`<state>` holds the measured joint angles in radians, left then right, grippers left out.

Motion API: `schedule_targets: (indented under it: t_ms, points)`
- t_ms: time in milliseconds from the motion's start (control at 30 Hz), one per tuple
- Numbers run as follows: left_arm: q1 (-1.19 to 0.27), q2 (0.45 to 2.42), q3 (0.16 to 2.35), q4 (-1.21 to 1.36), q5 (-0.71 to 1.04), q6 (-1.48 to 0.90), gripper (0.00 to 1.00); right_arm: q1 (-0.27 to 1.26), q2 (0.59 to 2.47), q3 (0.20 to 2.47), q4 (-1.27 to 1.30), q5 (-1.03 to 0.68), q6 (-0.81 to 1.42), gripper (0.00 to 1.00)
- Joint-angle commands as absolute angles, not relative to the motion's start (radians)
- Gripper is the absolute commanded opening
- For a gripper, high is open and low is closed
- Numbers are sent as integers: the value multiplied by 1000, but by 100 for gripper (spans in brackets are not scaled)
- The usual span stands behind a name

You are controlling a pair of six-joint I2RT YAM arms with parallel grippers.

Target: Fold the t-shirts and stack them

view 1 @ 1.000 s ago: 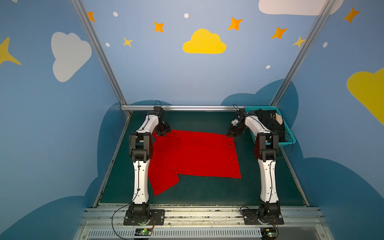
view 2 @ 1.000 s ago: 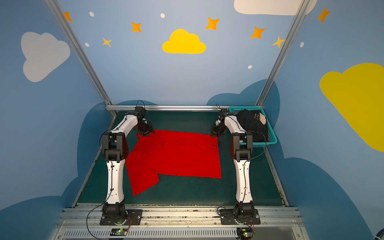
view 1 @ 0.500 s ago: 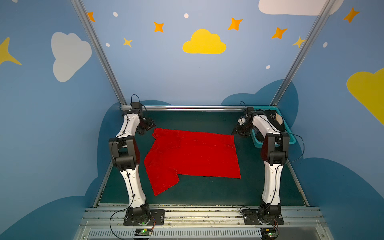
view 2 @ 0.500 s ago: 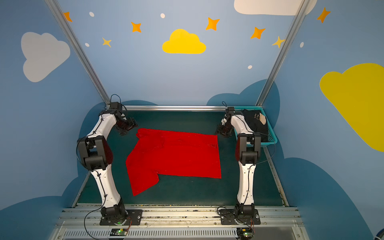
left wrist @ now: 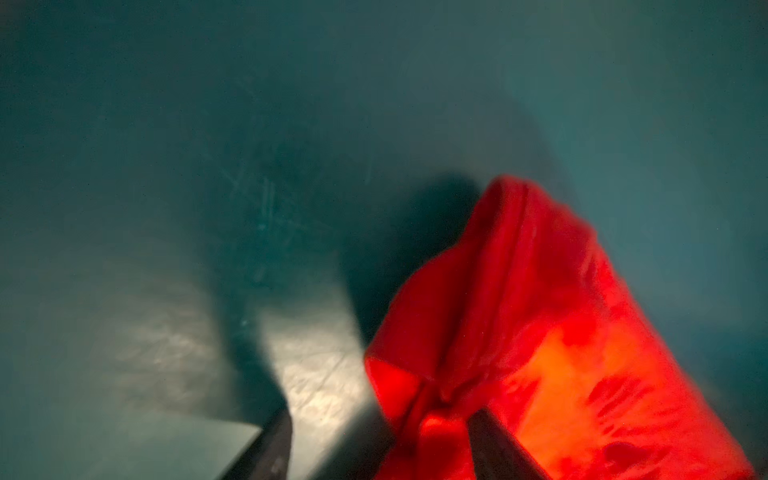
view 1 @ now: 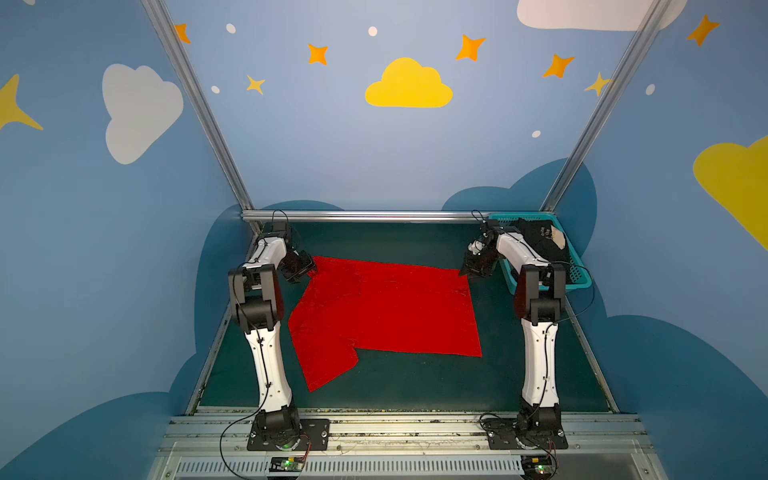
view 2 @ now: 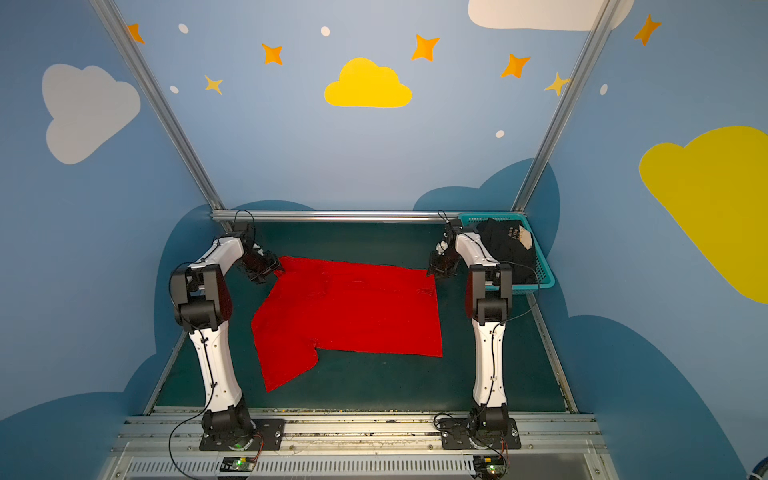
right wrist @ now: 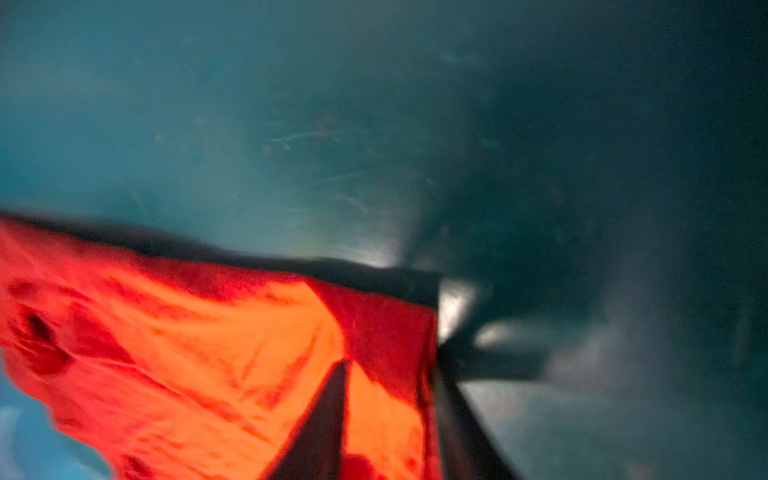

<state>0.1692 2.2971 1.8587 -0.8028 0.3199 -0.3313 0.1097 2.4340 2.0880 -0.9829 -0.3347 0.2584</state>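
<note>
here the red t-shirt (view 1: 386, 311) lies spread out on the dark green surface (view 1: 415, 386) between the two arms, mostly flat, with one sleeve pointing toward the near left. in both top views the left gripper (view 1: 311, 272) sits at the shirt's far left corner and the right gripper (view 1: 465, 272) at its far right corner, each touching the cloth's edge. in the right wrist view the right gripper's two dark fingers (right wrist: 324, 415) stand apart with red cloth lying unpinched between them. in the left wrist view a bunched fold of the shirt rests against one of the fingers (left wrist: 496, 440) while bare surface shows beside the other. the picture is blurred, so i cannot tell whether this gripper clamps the cloth or merely straddles it. a black t-shirt (view 1: 544, 247) with pale lettering and a beige patch lies heaped in the teal basket (view 1: 579, 276) at the far right.
</note>
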Motion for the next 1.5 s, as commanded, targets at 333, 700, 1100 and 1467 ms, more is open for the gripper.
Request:
schedule_targets:
  t_ms: [333, 700, 1100, 1467]
  points:
    - [160, 2444, 2055, -745, 445, -377, 5, 86, 2530, 2284, -1056, -318, 284, 0]
    - [143, 2570, 2316, -831, 451, -392, 26, 66, 2615, 2442, -1083, -362, 287, 14]
    - [132, 2275, 2153, -873, 289, -434, 96, 91, 2343, 2254, -1073, -204, 229, 60]
    - [96, 1758, 1489, -875, 84, -516, 87, 124, 1904, 1596, -854, -198, 258, 61]
